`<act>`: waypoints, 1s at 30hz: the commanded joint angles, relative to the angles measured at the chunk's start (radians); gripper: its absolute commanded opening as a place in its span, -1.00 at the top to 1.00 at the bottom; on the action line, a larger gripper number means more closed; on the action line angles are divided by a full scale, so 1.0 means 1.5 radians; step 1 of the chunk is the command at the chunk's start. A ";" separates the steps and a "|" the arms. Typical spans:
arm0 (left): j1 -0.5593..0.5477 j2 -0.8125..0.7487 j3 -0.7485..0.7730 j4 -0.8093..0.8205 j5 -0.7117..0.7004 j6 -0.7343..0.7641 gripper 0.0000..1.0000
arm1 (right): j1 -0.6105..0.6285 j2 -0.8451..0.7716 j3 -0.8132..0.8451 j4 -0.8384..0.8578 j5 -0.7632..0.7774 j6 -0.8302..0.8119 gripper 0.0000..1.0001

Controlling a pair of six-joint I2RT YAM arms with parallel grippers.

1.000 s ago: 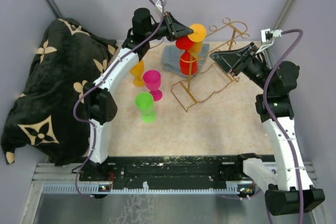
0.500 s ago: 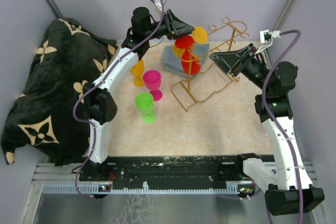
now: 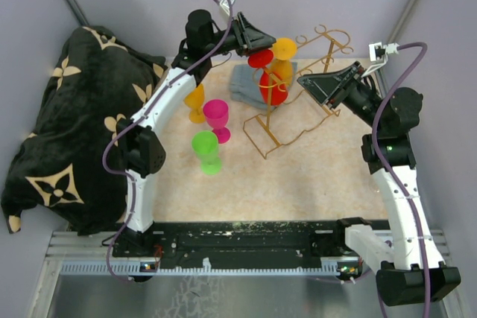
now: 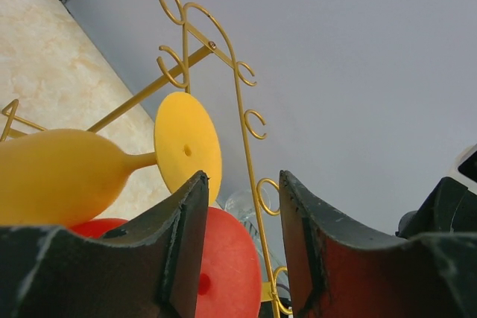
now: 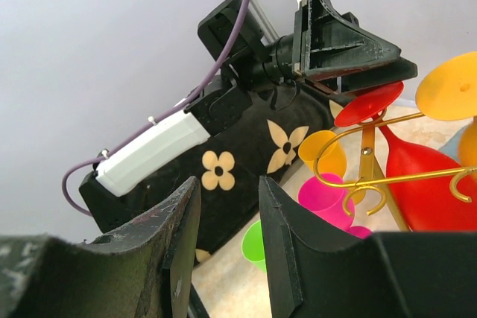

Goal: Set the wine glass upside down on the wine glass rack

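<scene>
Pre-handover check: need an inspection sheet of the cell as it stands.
Surface: beige table, no spills seen.
Job's things: rack upright; red glass and yellow glass hang upside down on it.
Clutter: orange glass, pink glass, green glass stand left of the rack; grey cloth behind them.
Grippers: left gripper open, empty, by the hung glasses' feet; right gripper open, empty.
Cables: purple cable on left arm, another on right.
Surroundings: black flowered blanket at left.
</scene>
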 commanded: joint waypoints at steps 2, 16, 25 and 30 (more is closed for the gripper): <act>-0.006 -0.032 -0.018 -0.020 -0.002 0.026 -0.01 | 0.001 -0.012 -0.004 0.029 0.007 -0.001 0.24; -0.002 -0.084 -0.029 0.070 0.007 0.001 -0.07 | 0.001 -0.001 0.017 -0.010 0.013 -0.023 0.24; -0.001 -0.141 -0.057 0.109 0.028 0.001 -0.08 | 0.001 0.003 0.079 -0.135 0.058 -0.101 0.24; 0.000 -0.198 -0.109 0.094 0.033 0.043 -0.08 | 0.001 0.001 0.124 -0.254 0.123 -0.163 0.24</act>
